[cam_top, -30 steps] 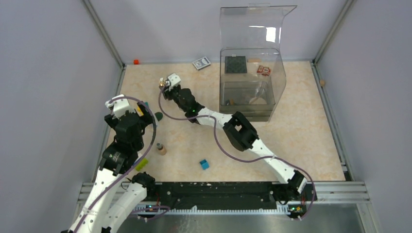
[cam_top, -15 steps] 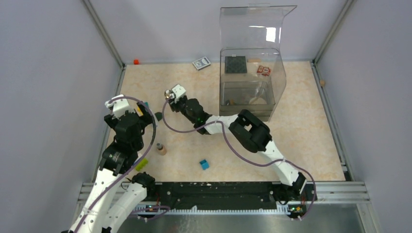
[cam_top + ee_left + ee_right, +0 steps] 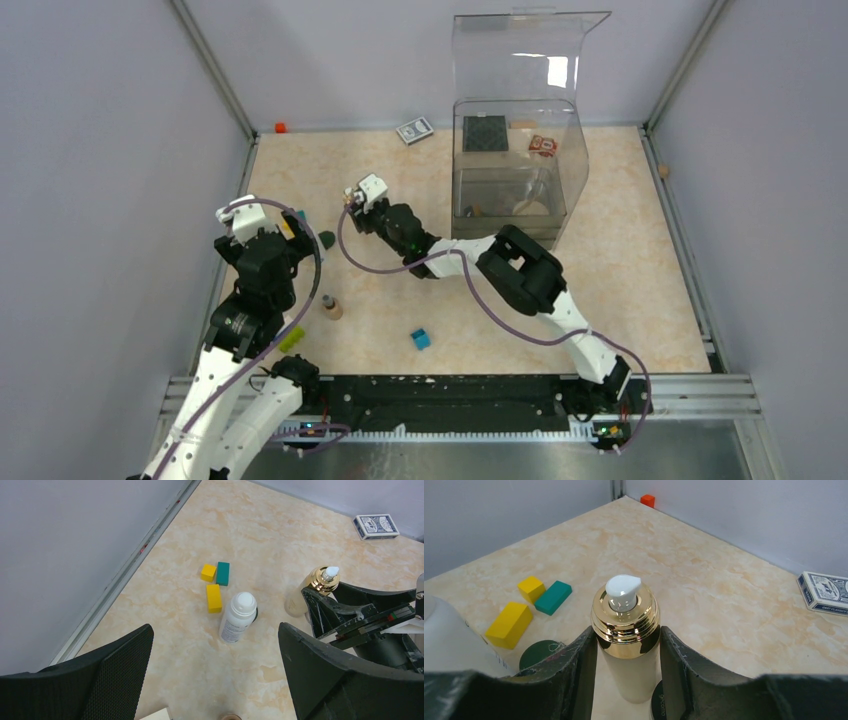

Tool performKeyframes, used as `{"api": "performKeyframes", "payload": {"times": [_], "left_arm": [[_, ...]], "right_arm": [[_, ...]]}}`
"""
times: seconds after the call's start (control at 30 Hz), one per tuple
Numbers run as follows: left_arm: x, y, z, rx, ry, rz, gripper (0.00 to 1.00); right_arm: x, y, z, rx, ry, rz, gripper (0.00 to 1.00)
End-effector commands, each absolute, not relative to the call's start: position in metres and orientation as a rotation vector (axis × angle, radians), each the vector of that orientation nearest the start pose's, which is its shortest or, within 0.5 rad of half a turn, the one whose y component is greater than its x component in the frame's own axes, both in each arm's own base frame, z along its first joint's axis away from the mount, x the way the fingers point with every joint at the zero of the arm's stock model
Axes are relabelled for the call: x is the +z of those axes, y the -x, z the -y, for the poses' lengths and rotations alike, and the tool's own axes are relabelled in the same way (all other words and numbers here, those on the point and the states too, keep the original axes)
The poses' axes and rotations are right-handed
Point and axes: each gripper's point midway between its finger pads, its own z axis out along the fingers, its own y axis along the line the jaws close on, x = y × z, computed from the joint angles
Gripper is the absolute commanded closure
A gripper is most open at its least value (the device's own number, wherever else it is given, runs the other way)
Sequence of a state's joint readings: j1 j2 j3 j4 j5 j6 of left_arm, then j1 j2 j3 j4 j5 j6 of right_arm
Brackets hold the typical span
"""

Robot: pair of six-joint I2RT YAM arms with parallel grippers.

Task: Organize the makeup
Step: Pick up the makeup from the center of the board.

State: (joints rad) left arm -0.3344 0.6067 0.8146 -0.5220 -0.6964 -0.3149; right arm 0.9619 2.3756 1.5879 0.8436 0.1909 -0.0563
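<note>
My right gripper (image 3: 626,652) is shut on the gold-capped clear bottle (image 3: 626,630), one finger on each side of its cap; it stays upright. From above, that gripper (image 3: 357,197) is left of the table's middle. A white bottle (image 3: 236,617) stands beside it, with a dark round compact (image 3: 540,652) at its foot. My left gripper (image 3: 215,672) hangs open above bare table, nothing between its fingers. A tan tube (image 3: 330,306) lies near the left arm. A dark square palette (image 3: 485,132), a pinkish checkered palette (image 3: 543,145) and a beige disc (image 3: 530,208) sit in the clear box (image 3: 570,190).
The clear box stands at the back right with its lid up. A grey patterned card box (image 3: 414,130) lies by the back wall. Two yellow blocks (image 3: 214,598) and a teal block (image 3: 223,573) sit left of the white bottle. A blue cube (image 3: 420,339) lies near the front.
The right arm has drawn back a little toward the table's middle, carrying the gold-capped bottle with it. The left arm has not moved.
</note>
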Motion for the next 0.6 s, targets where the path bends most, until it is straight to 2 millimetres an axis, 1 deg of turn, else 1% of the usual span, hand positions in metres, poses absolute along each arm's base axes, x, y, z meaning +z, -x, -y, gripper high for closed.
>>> {"api": "performKeyframes", "payload": {"times": [0.0,0.17,0.3,0.57], "left_arm": [[0.277,-0.25,-0.023,0.178,0.459,-1.718,0.01],[0.277,-0.25,-0.023,0.178,0.46,-1.717,0.01],[0.277,-0.25,-0.024,0.179,0.462,-1.718,0.01],[0.277,-0.25,-0.024,0.181,0.464,-1.716,0.01]], "right_arm": [[0.204,-0.414,-0.538,0.617,0.533,-1.324,0.62],[0.202,-0.42,-0.538,0.596,0.524,-1.324,0.55],[0.201,-0.426,-0.539,0.584,0.514,-1.33,0.52],[0.196,-0.439,-0.531,0.543,0.463,-1.358,0.46]]}}
